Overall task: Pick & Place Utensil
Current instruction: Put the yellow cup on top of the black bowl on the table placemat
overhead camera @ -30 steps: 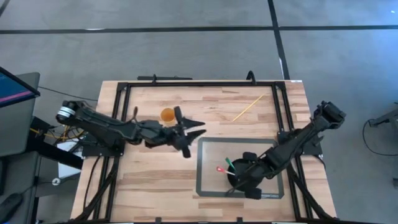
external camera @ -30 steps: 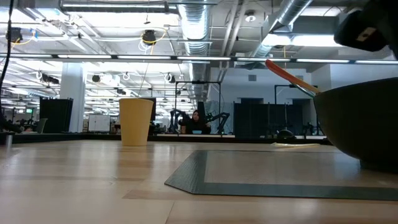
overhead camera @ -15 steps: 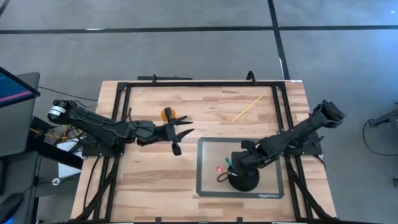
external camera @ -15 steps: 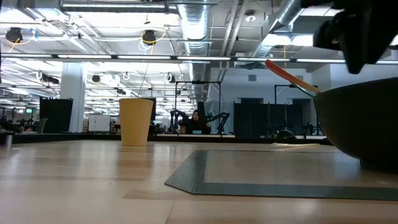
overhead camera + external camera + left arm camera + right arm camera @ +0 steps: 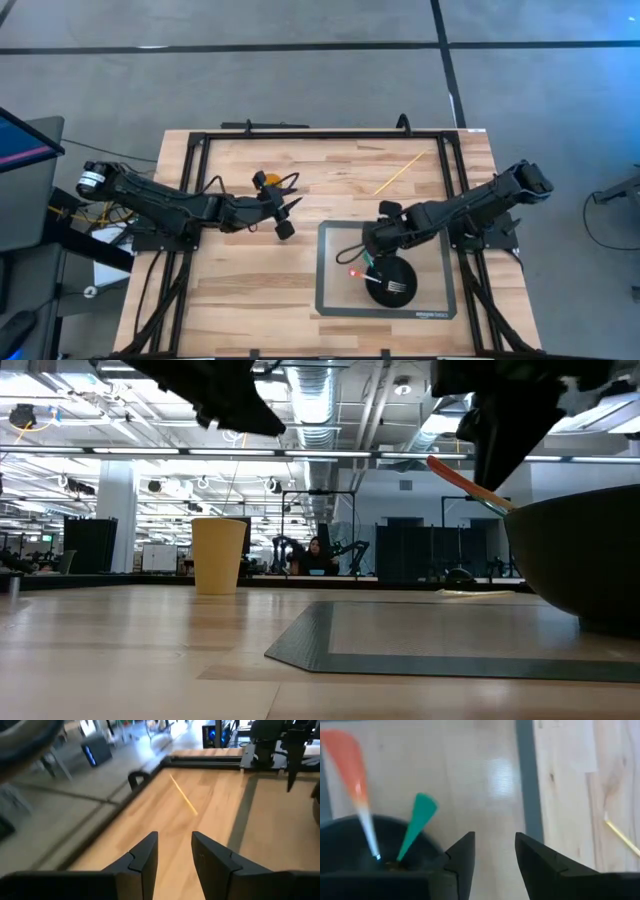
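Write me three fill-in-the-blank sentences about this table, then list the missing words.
1. The black holder stands on the grey ____.
2. The red-handled utensil and the ____-handled utensil lean in the holder.
3. The thin yellow stick lies on the bare wood, ____ the mat.
4. Neither the left gripper nor the right gripper holds ____.

Missing words: mat; green; outside; anything

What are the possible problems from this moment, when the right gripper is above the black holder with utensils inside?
1. The right gripper, empty with jaws apart, hangs close over the black holder; a careless move might clip the red-handled utensil or green-handled utensil leaning out and tip it.
2. The yellow stick lies flat on the wooden table, so it may slip from the fingers.
3. The left gripper, jaws apart, hangs beside the yellow cup and could knock it.
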